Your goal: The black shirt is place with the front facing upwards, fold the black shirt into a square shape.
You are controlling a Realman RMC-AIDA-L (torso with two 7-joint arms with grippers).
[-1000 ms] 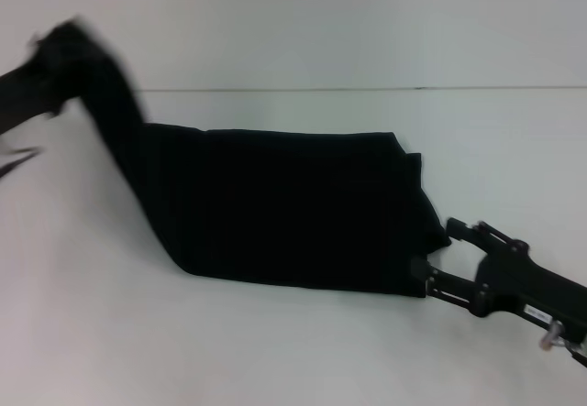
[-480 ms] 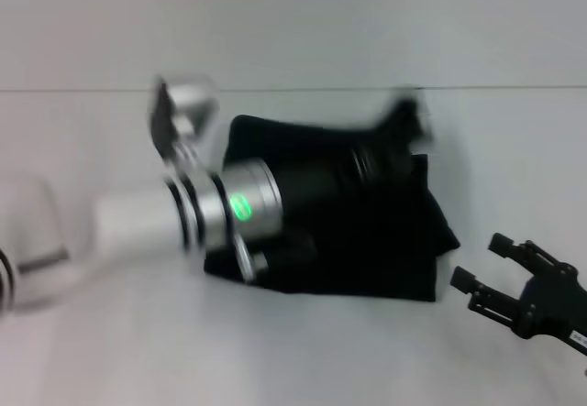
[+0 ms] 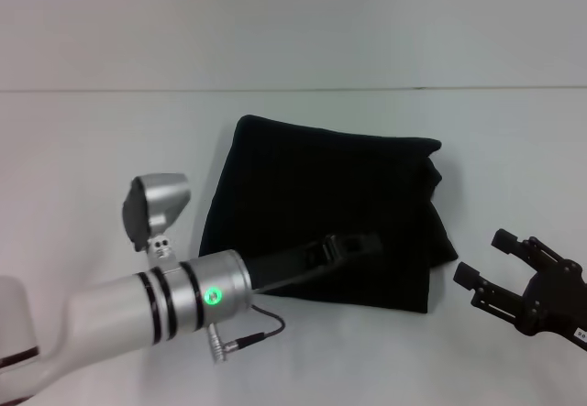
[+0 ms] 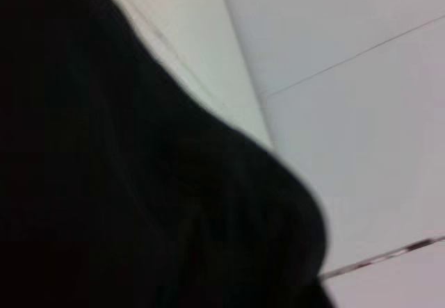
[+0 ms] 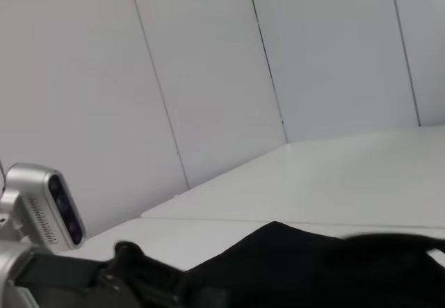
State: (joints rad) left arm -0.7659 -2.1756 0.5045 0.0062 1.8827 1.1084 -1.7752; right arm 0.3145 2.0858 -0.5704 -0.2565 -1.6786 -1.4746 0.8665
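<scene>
White table (image 3: 92, 195), folded black shirt (image 3: 312, 177) under left end effector (image 3: 353, 244), right end effector (image 3: 484, 267) beside, fingers apart

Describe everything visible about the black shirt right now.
The black shirt is plain, matte black fabric, folded into a roughly square bundle lying flat on the white table. Its layered edges bunch on the robot's right side. No lettering or label shows. The left gripper moves low over it; the open right gripper stands apart.

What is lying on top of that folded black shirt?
The left gripper reaches over the black shirt, low above its near half; contact can't be judged. Nothing else lies on it. The chest lettering is folded out of sight. The right gripper waits beside it, open.
</scene>
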